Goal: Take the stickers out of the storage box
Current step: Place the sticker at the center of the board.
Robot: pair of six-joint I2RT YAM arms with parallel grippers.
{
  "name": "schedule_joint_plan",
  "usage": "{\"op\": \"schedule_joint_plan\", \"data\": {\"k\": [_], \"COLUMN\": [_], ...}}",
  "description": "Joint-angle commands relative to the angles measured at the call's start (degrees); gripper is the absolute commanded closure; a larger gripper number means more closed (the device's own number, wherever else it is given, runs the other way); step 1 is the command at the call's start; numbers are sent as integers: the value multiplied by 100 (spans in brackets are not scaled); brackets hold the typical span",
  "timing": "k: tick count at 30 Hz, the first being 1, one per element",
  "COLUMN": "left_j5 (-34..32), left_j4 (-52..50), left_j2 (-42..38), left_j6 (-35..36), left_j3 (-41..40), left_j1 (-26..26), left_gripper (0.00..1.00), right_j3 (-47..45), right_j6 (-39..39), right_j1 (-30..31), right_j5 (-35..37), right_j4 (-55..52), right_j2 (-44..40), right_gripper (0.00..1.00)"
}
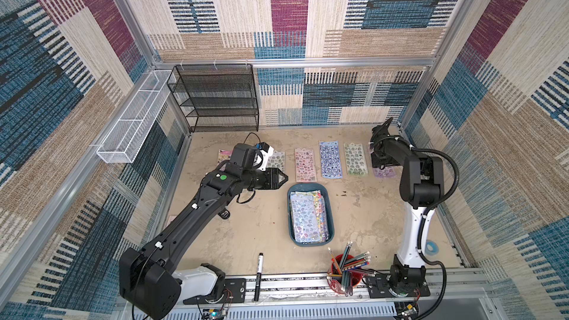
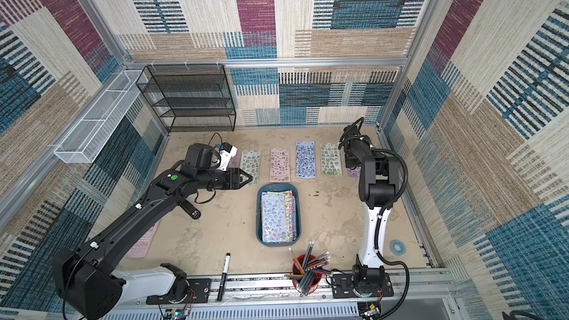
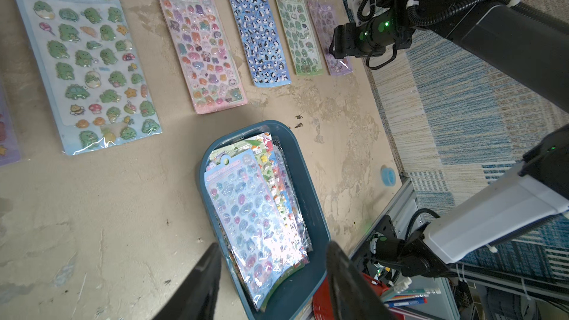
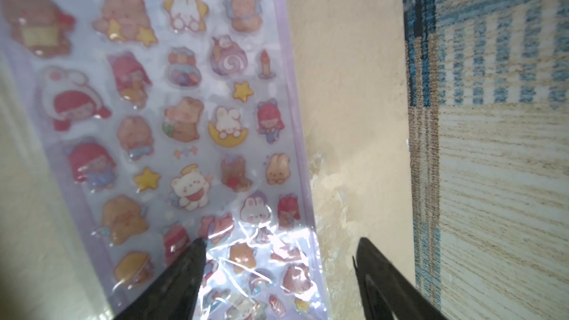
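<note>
The storage box (image 1: 291, 210) (image 2: 259, 210) (image 3: 311, 180) is a teal tub in mid-table, holding a stack of stickers (image 1: 308, 217) (image 2: 278, 215) (image 3: 255, 220). Several more sticker sheets lie in a row behind it, among them pink (image 1: 304, 164), blue (image 1: 331, 159), green (image 1: 355, 159) and lilac (image 1: 383, 172). My left gripper (image 1: 284, 177) (image 3: 273, 244) hovers open just left of the box's far end, with nothing between its fingers. My right gripper (image 4: 281, 239) (image 1: 379, 161) is open low over the lilac sheet (image 4: 172, 112), which lies flat on the table. One finger (image 4: 184, 272) is over the sheet, the other over bare table.
A black mesh rack (image 1: 215, 96) and a white wire basket (image 1: 135, 118) stand at the back left. A red cup of pencils (image 1: 345, 272) and a black marker (image 1: 258, 275) are at the front edge. A blue tape roll (image 1: 431, 246) lies at the right.
</note>
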Motion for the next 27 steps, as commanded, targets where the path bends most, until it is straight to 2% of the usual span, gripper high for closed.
{"op": "schedule_joint_plan", "data": {"k": [1, 11, 19, 27], "left_j5": [169, 117, -39, -135], "left_j4": [150, 115, -66, -121], "left_j2": [20, -90, -301, -515], "left_j6": [-118, -162, -143, -178], "left_j3": [80, 27, -47, -182], "left_j1": [8, 9, 18, 19], "left_gripper": [45, 45, 45, 45], "right_j3": [-204, -270, 39, -258], "right_j6": [117, 258, 405, 526], "right_j1": [-69, -71, -76, -42], "right_j5": [-613, -1164, -1134, -950], "right_j4": [-308, -105, -299, -301], "right_j2": [113, -301, -592, -1538], "right_gripper": [22, 22, 24, 26]}}
